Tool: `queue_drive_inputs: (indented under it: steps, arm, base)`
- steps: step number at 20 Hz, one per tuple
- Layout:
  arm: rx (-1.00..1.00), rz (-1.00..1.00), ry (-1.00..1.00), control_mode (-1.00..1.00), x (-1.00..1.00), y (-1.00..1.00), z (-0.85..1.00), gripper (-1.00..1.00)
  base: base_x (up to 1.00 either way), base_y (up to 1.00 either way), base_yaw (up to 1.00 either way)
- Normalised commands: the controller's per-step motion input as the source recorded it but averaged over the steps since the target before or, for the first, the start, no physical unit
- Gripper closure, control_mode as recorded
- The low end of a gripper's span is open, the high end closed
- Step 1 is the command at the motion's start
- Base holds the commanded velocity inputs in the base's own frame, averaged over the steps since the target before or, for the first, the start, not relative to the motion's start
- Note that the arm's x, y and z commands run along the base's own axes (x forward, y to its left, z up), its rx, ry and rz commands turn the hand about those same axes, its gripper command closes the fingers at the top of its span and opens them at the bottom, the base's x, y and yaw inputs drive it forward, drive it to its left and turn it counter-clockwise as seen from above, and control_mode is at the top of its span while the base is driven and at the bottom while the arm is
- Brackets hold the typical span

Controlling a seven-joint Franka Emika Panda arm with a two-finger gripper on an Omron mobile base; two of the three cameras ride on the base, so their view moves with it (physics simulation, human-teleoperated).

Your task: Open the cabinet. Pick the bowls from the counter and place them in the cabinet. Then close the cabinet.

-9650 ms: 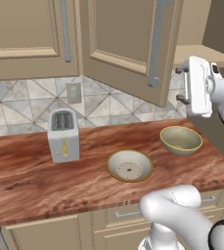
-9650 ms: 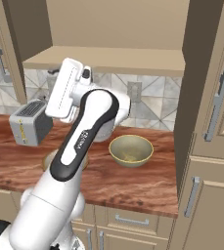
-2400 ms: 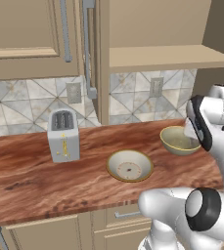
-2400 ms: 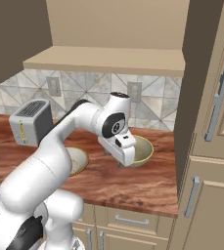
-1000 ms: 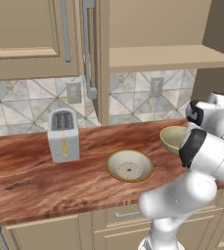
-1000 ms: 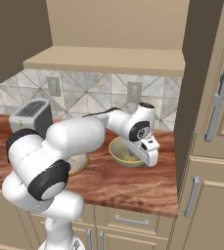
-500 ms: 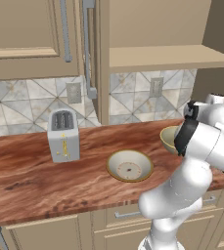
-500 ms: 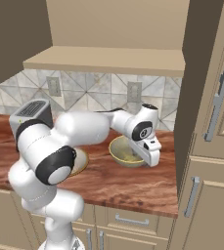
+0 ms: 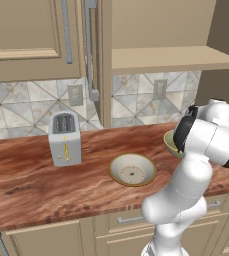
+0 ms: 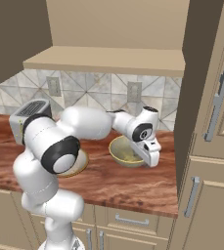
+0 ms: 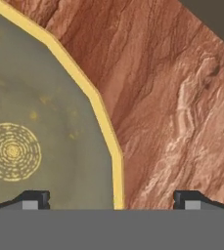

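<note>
The cabinet (image 10: 108, 58) stands open. My fingers (image 11: 33, 199) are spread, straddling the yellow rim of the deep bowl (image 10: 124, 150) on the tabletop (image 10: 133, 180), right of the shallow bowl (image 9: 132, 170). Next I judge: lower, pinch the rim, lift toward the shelf.

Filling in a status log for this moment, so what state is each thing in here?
Beige wall cabinet: open, shelf bare.
Deep olive-tan bowl: upright on the reddish-brown wood counter, pincer at its rim.
Wide shallow bowl: upright on counter, untouched.
Pincer: open, fingers straddling the deep bowl's yellow rim.
Silver toaster: upright, slots empty.
</note>
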Motion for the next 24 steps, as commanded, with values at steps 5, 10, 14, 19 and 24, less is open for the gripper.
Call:
queue_drive_inputs:
  steps: [5, 10, 14, 19, 24]
  arm:
    - [0.0, -0.02, 0.0, -1.0, 0.15, 0.02, -0.27, -1.0]
    - [0.0, -0.03, 0.0, -1.0, 0.09, 0.0, -0.27, -1.0]
    - [0.0, -0.04, 0.0, -1.0, 0.0, 0.02, -0.23, 1.0]
    - [0.0, -0.07, 0.0, -1.0, 0.0, 0.0, -0.13, 1.0]
    - [0.0, -0.16, -0.02, -1.0, 0.0, 0.0, -0.08, 1.0]
  base:
    - [0.0, 0.0, 0.0]
    - [0.0, 0.0, 0.0]
    - [0.0, 0.0, 0.0]
    - [0.0, 0.0, 0.0]
    - [0.0, 0.0, 0.0]
